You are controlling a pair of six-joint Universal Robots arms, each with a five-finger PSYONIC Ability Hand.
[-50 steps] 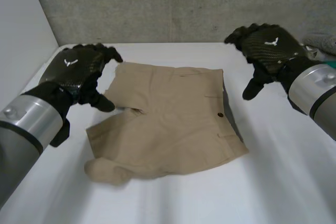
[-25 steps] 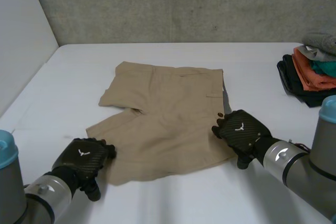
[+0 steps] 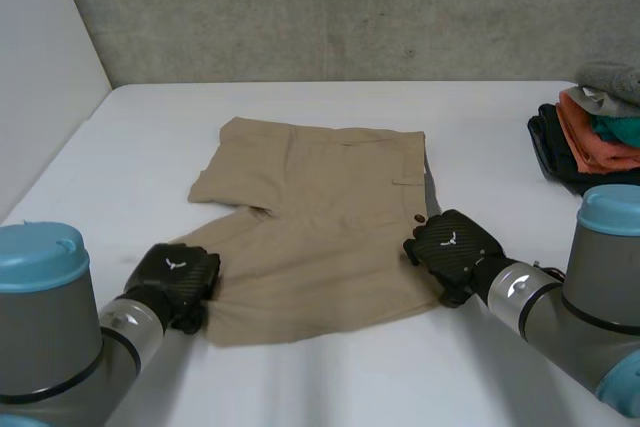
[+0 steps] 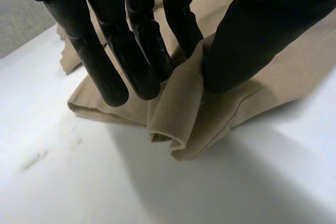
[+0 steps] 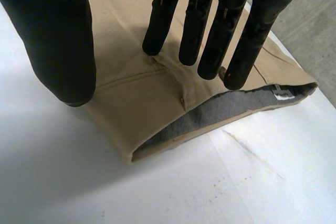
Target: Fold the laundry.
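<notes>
shorts [image 3: 320, 217] pinched at one near corner by left robot hand [image 3: 175, 277]; right robot hand [image 3: 455, 245] presses flat-fingered on another.

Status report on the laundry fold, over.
Left hand pinching near hem corner of the shorts. Right hand open, fingers pressing the waistband corner. Shorts spread flat, not yet folded. Clothes pile off to the right, not in the way.

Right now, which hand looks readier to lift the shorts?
The left hand: it pinches a bunched corner of the shorts between thumb and fingers. The right hand only rests straight fingers on them.
</notes>
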